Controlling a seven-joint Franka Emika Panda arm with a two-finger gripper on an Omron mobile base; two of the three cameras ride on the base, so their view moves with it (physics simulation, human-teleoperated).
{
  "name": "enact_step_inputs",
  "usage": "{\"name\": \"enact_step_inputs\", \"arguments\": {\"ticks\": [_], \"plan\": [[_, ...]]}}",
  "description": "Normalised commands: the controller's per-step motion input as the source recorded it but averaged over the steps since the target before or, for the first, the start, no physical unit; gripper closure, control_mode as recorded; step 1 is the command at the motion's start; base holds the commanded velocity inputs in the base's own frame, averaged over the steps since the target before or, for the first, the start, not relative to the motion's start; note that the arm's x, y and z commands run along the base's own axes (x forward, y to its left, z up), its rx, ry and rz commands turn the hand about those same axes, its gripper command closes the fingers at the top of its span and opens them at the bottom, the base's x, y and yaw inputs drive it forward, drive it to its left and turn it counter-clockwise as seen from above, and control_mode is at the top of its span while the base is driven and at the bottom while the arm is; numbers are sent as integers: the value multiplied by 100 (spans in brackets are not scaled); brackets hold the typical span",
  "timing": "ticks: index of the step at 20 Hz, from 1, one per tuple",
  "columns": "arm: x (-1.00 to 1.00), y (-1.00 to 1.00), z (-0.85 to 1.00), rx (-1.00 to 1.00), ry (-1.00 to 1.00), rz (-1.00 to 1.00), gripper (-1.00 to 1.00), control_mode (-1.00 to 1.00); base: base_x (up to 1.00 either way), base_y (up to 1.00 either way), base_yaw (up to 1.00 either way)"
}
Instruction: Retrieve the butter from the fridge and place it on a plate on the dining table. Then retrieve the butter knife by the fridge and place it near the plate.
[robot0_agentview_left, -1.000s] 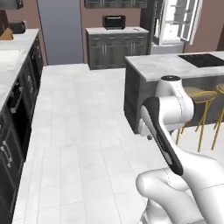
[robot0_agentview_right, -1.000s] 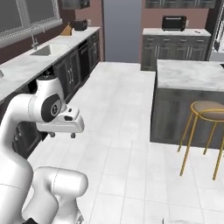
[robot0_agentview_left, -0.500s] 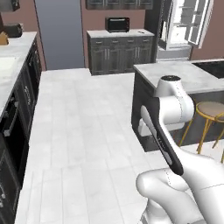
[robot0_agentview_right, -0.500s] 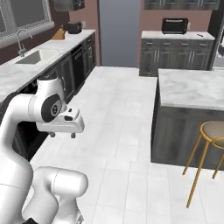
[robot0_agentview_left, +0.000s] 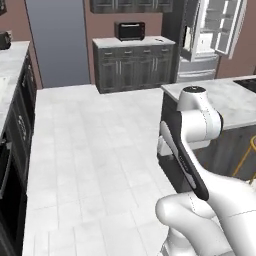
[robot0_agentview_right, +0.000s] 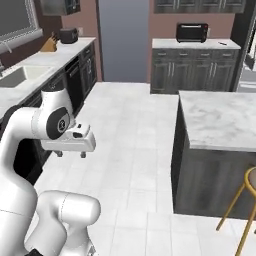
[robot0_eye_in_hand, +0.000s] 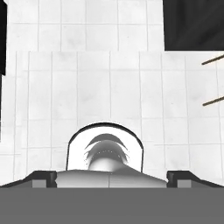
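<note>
Fingers (robot0_eye_in_hand: 112, 177) spread wide and empty above open tiled floor (robot0_agentview_left: 100, 150), dining table (robot0_agentview_right: 220, 120) edge beside.

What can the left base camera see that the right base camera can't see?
Left base view: the fridge with a door swung open, shelves showing. Right base view: a sink and a knife block on the long counter, and the gripper, jaws open and holding nothing. Both: the black toaster oven on grey cabinets, the marble island and the white tiled floor.
</note>
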Motion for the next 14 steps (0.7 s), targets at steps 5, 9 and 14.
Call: {"name": "enact_step_inputs", "arguments": {"ticks": [5,9,14], "plan": [[0,0,0,0,0,0,-100,100,100,63,-24],[0,0,0,0,0,0,-100,100,100,76,-28],[0,0,0,0,0,0,-100,100,100,70,-26]]}}
